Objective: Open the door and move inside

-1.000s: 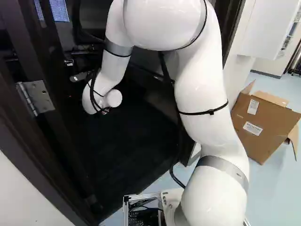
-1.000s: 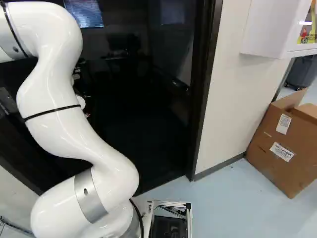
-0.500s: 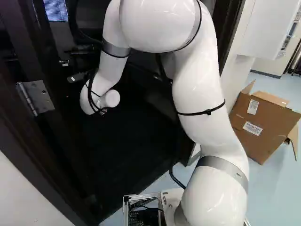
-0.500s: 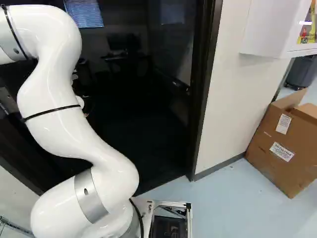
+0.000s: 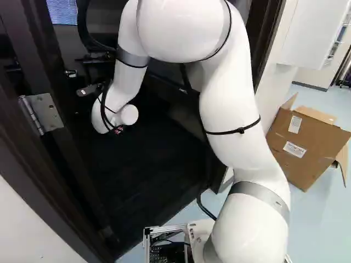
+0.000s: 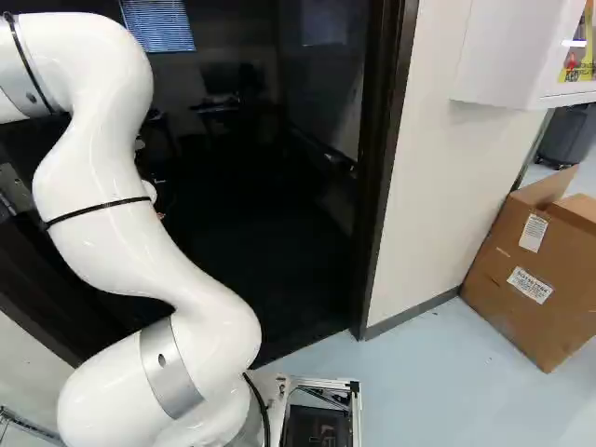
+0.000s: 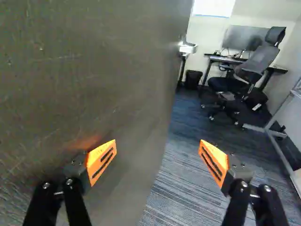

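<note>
Hinge point(image 5: 45, 113), then door point(image 7: 89, 61) – open, its face close beside the gripper point(image 7: 158, 153), fingers spread, nothing pinched. Risk: weak or slipping push may let the door swing back onto the arm point(image 5: 236, 98). Versus earlier: arm reaches slightly nearer the hinge side – base unmoved.

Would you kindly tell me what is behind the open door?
Past the edge of the door, the wrist view shows a desk, a monitor, an office chair and a dark bin. Whatever the door panel itself covers cannot be seen.
</note>
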